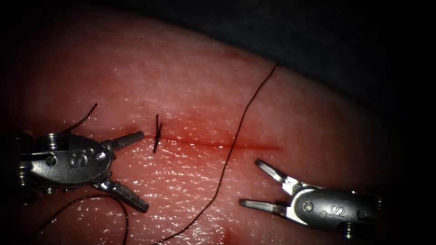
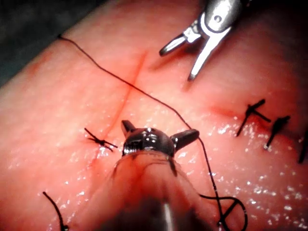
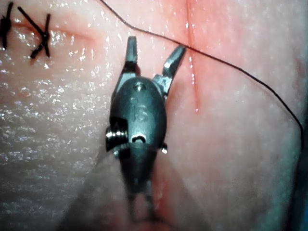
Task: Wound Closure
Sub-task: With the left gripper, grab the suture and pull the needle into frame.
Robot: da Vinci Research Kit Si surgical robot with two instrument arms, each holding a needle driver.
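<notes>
The tissue (image 1: 190,90) carries a thin red cut (image 1: 213,144) with a knotted stitch (image 1: 156,133) near its left end. My left tool (image 1: 141,171) lies left of the stitch, jaws spread wide and holding nothing. The right tool (image 1: 250,182) rests below the cut's right part, jaws open and empty. A long dark thread (image 1: 236,136) crosses the cut between the two tools and runs off the lower edge. I cannot tell where the needle is. The left wrist view has the left tool (image 2: 160,130) open beside the stitch (image 2: 98,141). The right wrist view has the right tool (image 3: 155,45) open just short of the thread (image 3: 216,60).
A thread loop (image 1: 91,197) lies below the left tool and a cut end of thread (image 1: 86,118) curls above it. Three more tied stitches (image 2: 252,113) sit on a second cut in the left wrist view. Red fluid (image 1: 190,131) tints the tissue around the cut.
</notes>
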